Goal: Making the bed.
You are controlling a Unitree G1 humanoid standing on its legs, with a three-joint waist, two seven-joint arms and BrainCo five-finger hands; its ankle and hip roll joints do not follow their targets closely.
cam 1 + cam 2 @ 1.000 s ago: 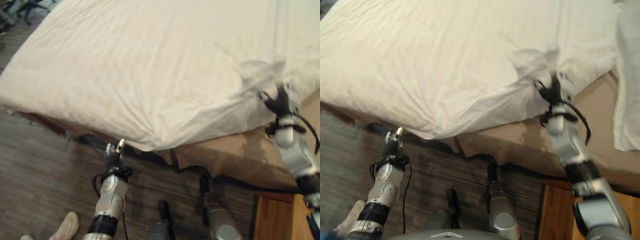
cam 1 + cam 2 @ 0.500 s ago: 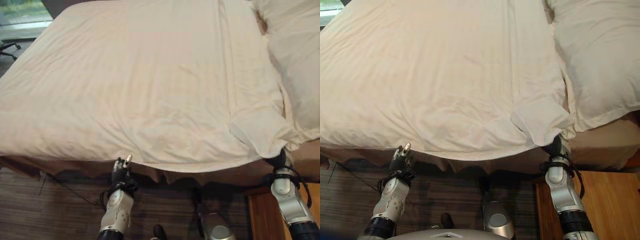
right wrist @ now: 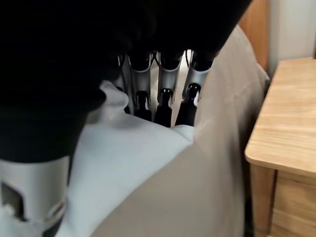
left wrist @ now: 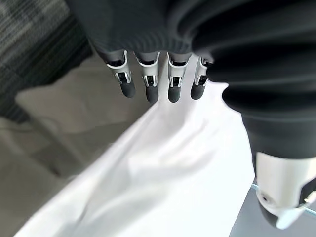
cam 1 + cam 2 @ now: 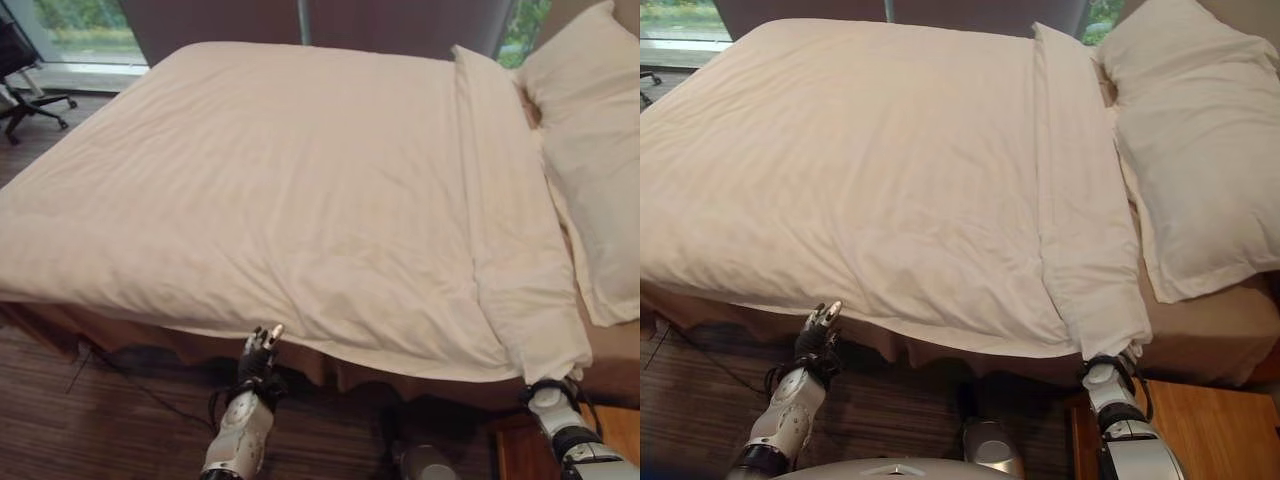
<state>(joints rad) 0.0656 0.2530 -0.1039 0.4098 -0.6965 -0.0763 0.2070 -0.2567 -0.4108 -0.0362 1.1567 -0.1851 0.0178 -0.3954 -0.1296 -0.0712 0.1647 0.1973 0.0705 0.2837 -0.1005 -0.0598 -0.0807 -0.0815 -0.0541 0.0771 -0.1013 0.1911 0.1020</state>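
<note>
**Duvet spread over the bed, near corner at the right hand**

The white duvet (image 5: 290, 190) lies spread across the bed (image 5: 1210, 345), its top edge turned back in a folded band (image 5: 1070, 180) just short of the pillows (image 5: 1190, 150). The right hand (image 3: 163, 106) is at the folded band's near corner, at the bed's side edge; its fingers (image 3: 185, 106) are spread open over the white cloth, letting it go. A wooden nightstand (image 3: 286, 133) stands just beyond this hand. The left hand (image 5: 260, 350) hovers just below the duvet's overhanging near edge, its fingers (image 4: 148, 81) straight and relaxed in a row, holding nothing; the white edge shows past their tips, apart from them.

Progress, as a judgement: spreading appears largely done. Soft wrinkles mark the near half, and the near edge hangs unevenly, dipping lower towards the right hand. What seems left is levelling that hem, smoothing creases and squaring the pillows.
</note>
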